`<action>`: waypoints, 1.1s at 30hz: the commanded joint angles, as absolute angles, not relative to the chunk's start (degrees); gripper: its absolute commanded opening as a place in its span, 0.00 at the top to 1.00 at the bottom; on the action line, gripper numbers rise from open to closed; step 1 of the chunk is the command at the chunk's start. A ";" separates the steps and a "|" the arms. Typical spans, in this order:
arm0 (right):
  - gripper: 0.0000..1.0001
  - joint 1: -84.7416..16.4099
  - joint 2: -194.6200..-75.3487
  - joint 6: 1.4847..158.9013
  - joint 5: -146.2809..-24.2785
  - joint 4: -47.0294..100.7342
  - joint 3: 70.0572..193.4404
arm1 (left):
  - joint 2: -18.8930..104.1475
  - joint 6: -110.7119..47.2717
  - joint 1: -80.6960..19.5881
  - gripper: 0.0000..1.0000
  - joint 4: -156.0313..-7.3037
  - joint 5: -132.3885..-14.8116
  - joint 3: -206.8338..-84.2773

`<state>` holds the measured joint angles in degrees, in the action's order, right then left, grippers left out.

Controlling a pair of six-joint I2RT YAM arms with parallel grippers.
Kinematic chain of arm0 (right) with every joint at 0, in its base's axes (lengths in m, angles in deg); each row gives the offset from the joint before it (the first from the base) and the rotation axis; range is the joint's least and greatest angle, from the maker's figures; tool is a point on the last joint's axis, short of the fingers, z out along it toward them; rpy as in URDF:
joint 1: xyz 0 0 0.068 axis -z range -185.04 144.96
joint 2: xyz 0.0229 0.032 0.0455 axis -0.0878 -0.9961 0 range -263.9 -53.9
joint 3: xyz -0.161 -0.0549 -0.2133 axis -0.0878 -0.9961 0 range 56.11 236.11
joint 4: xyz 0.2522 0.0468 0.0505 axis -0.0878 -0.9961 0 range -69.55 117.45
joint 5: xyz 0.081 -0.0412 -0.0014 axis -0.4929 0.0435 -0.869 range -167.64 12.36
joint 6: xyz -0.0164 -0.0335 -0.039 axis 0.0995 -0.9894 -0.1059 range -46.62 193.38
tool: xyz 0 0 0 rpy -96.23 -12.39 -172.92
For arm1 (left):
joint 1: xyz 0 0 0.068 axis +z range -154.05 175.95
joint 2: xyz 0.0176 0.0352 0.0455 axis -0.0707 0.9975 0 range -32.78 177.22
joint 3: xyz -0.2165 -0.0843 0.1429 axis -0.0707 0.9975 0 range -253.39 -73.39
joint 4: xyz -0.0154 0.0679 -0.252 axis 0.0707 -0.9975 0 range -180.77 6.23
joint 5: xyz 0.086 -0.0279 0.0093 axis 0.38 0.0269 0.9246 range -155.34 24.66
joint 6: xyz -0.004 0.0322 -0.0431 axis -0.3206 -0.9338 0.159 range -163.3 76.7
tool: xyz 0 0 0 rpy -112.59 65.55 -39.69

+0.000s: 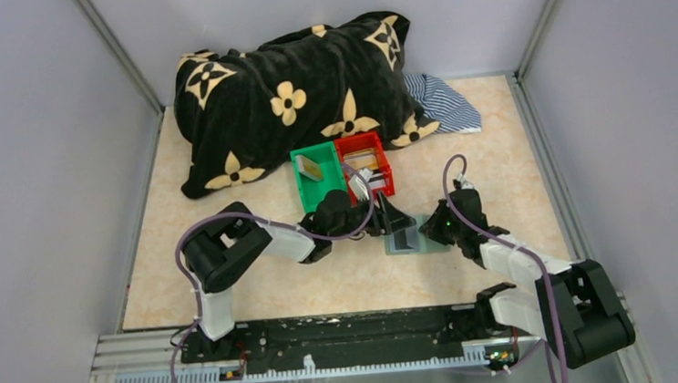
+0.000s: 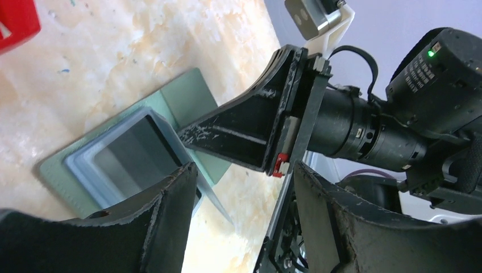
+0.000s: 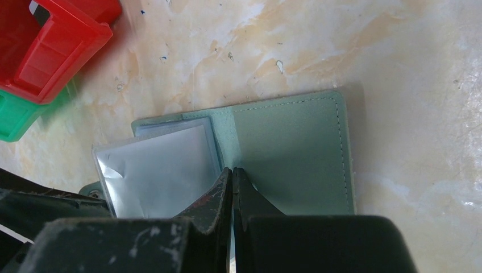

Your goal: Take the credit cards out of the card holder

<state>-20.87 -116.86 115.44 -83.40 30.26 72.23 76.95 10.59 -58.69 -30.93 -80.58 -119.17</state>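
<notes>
The grey-green card holder lies open on the table between both grippers. Its bare right panel lies flat, and blue-grey clear sleeves fan up from the left panel. My right gripper is shut, its tips pressed on the holder beside the fold. My left gripper stands open at the sleeves, one finger over them, with a thin sleeve edge reaching into the gap. A tan credit card leans in the green bin. I cannot tell whether the sleeves hold a card.
A red bin with cards in it stands next to the green bin, just behind the holder. A black flowered pillow and a striped cloth fill the back. Grey walls close in both sides.
</notes>
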 commanded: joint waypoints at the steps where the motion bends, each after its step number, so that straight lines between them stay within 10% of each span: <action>1: 1.00 -20.86 -117.35 113.61 -82.72 27.42 70.46 | 79.33 10.27 -58.94 0.31 -31.06 -82.78 -122.44; 11: 1.00 -20.84 -115.28 112.37 -83.43 26.10 71.08 | 80.41 9.93 -59.15 0.31 -32.46 -83.09 -124.71; 22: 0.40 -21.06 -107.18 107.98 -88.58 21.93 73.83 | 80.41 10.15 -59.16 0.31 -31.46 -83.45 -123.29; 33: 0.30 -24.16 -113.85 102.36 -84.83 18.61 77.25 | 80.68 11.00 -59.16 0.31 -30.36 -83.80 -121.96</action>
